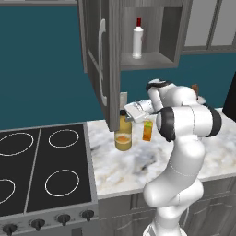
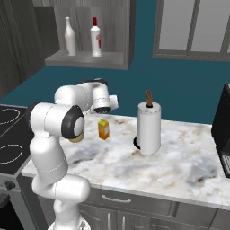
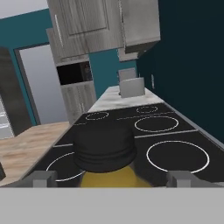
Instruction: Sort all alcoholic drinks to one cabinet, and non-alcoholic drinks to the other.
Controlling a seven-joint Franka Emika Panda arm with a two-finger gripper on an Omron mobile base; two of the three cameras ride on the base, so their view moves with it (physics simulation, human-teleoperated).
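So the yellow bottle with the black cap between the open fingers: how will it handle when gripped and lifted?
The yellow bottle looks rigid and wide, standing upright on the marble counter, so probably stable. Its round body might turn or slip in the gripper. It looks full, so likely heavy for its size.

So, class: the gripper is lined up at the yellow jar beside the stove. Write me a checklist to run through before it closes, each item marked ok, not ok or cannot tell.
1. Gripper open: ok, fingers spread wide.
2. Fingers on either side of the yellow jar: ok in the hand view, black lid between them.
3. Jar upright on the counter: ok.
4. Orange carton clear of the fingers: cannot tell; it stands close by.
5. Cabinet door open: ok; two bottles already on the shelf.
6. Jar's contents alcoholic: cannot tell.
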